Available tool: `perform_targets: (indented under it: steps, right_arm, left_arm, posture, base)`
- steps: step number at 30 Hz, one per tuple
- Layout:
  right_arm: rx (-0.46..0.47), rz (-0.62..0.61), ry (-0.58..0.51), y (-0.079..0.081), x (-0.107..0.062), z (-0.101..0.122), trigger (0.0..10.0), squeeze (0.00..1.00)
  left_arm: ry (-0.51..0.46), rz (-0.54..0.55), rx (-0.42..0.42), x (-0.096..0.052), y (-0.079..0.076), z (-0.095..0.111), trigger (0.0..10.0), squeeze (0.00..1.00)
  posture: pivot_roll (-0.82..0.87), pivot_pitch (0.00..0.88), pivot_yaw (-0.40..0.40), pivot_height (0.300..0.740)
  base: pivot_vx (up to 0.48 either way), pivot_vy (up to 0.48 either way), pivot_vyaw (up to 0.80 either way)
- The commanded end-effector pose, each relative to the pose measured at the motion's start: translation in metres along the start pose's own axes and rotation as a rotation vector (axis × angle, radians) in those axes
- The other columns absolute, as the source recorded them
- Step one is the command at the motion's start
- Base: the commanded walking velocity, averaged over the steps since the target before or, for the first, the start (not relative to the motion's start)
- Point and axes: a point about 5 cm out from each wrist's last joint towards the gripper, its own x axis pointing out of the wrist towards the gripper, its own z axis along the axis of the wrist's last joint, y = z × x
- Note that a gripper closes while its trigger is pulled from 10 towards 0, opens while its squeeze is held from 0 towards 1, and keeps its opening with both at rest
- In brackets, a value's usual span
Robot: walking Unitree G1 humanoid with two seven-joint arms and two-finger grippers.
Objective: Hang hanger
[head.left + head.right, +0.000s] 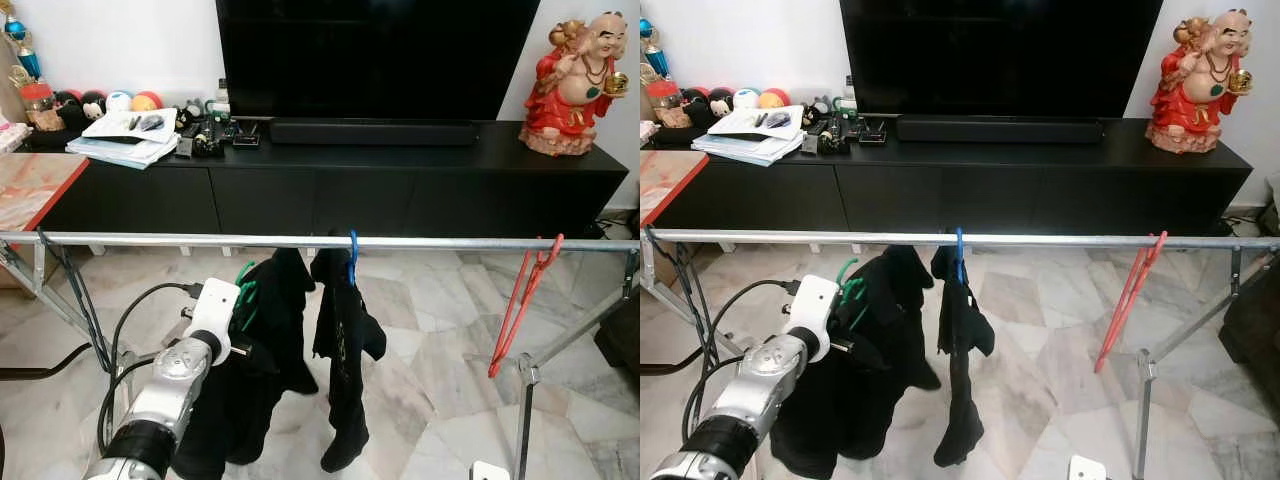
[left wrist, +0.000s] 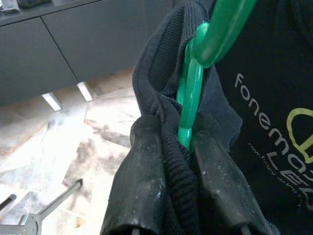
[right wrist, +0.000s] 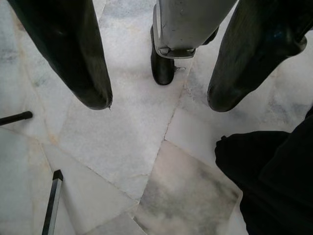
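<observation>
Hanger (image 2: 191,93), green, sits clamped between my left gripper's (image 2: 178,147) two black fingers, with a fold of the black shirt (image 1: 262,330) pinched in alongside the plastic. The head views put this gripper just below the rail (image 1: 300,241), left of centre, with the shirt draped down from it toward the floor (image 1: 430,400). The green hook (image 1: 243,272) is close under the rail and, as far as I can judge, not yet over it.

My right gripper (image 3: 156,103) hangs idle, fingers spread wide, nothing between them, pointing down at the marble.

Already on the rail: a blue hanger (image 1: 352,255) carrying a dark garment (image 1: 342,340) near the middle, and a bare red hanger (image 1: 525,300) toward the right end.

Assessment for the step in hand: the hook must rise above the rail before it comes forward, then lower so the curve seats fully on the tube. I would keep the mouth of the hook facing the rail, and choose the open stretch to the left of the blue hanger so the two garments do not bunch. Because cloth shares the grip, I should release only once the hook bears the weight; otherwise the shirt may drag off with the fingers.
</observation>
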Motion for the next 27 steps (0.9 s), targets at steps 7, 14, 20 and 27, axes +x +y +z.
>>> perform_targets:
  steps: [7, 14, 20, 27]
  right_arm:
    - [0.007, -0.002, 0.016, -0.001, -0.001, -0.004, 10.0, 0.0]
    - [0.006, -0.001, 0.019, -0.002, -0.001, -0.005, 10.0, 0.0]
    - [0.004, 0.001, 0.021, 0.0, -0.001, -0.006, 10.0, 0.0]
    - [0.002, 0.002, 0.021, 0.001, -0.001, -0.006, 10.0, 0.0]
  left_arm:
    - [-0.037, -0.007, -0.028, -0.014, -0.002, -0.001, 10.0, 0.0]
    - [-0.031, -0.02, -0.018, -0.015, -0.005, -0.001, 10.0, 0.0]
    - [-0.023, -0.037, -0.001, -0.015, -0.005, 0.0, 10.0, 0.0]
    - [-0.028, -0.19, 0.027, -0.021, -0.016, 0.0, 10.0, 0.0]
  posture:
    - [0.05, 0.054, -0.002, 0.74]
    - [0.05, 0.054, -0.001, 0.74]
    - [0.05, 0.057, 0.0, 0.74]
    - [0.05, 0.06, 0.0, 0.74]
  base:
    - [0.0, 0.0, 0.0]
    - [0.248, 0.0, 0.0]
    - [0.259, 0.0, 0.0]
    - [0.109, 0.0, 0.0]
